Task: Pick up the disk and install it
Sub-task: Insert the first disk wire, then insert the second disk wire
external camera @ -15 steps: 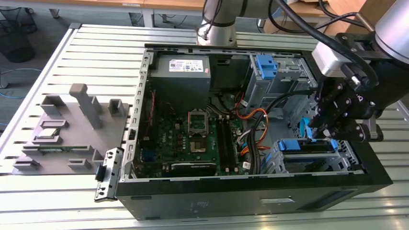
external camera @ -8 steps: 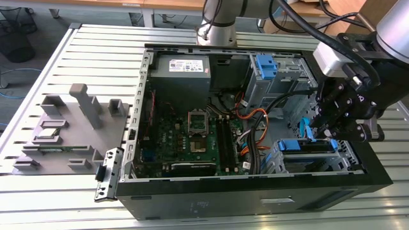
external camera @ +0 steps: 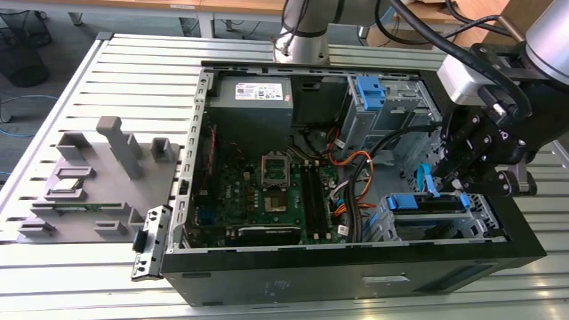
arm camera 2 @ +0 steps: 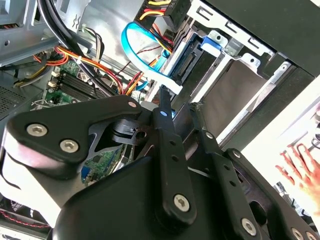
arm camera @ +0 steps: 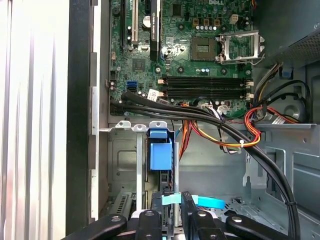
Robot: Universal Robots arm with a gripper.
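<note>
The disk [external camera: 418, 203] stands on edge in the drive cage [external camera: 484, 227] at the open computer case's front corner, on the exterior view's right. Its bright blue bracket [arm camera: 160, 152] shows in the first wrist view, and its connector end [arm camera 2: 192, 57] in the second wrist view. My gripper [external camera: 458, 190] hangs right over the cage. The black fingers [arm camera: 186, 202] sit close together on either side of the disk's end, and the gripper [arm camera: 175, 202] [arm camera 2: 177, 107] is part open. A light-blue flat cable [arm camera 2: 142, 62] loops just past the fingertips.
A thick black cable bundle [arm camera: 200, 117] and orange wires [arm camera: 252, 132] cross between the motherboard [external camera: 266, 187] and the cage. The grey power-supply box [external camera: 253, 93] and another blue bracket [external camera: 369, 93] sit at the case's far side. A grey fixture [external camera: 89, 180] is on the table. A hand [arm camera 2: 300, 167] is outside the case.
</note>
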